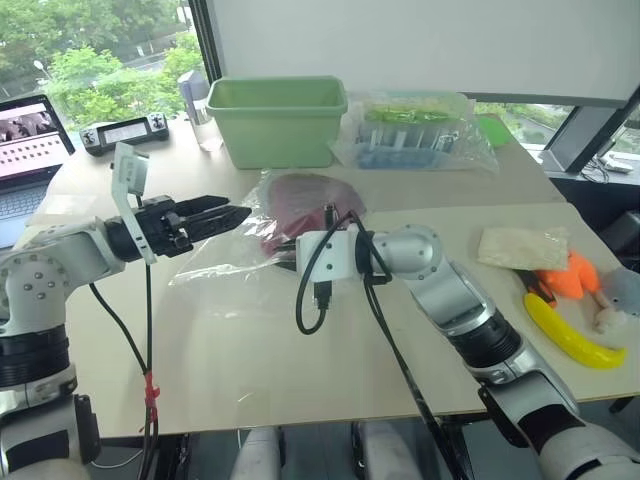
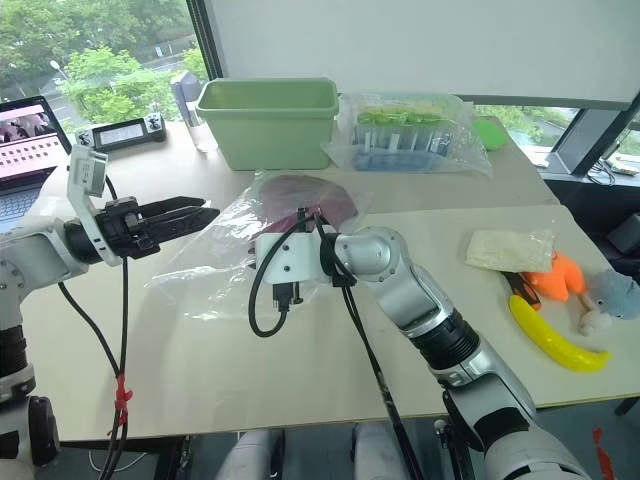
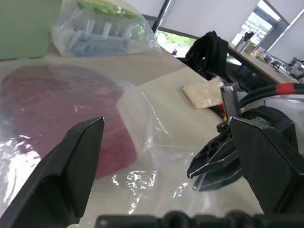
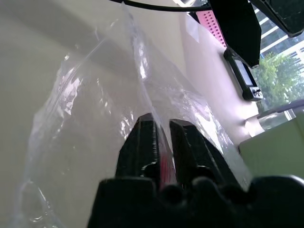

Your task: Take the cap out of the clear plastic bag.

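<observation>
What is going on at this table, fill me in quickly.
A two-armed robot is working to get a maroon cap out of a clear plastic bag lying on the table. The right gripper has its fingers pinched shut on a fold of the bag's film. The left gripper hovers open at the bag's edge, holding nothing. The cap is still inside the bag.

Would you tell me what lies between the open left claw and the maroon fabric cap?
Only crinkly film of the clear plastic bag, seen in the left wrist view, separates the left claw from the cap.
</observation>
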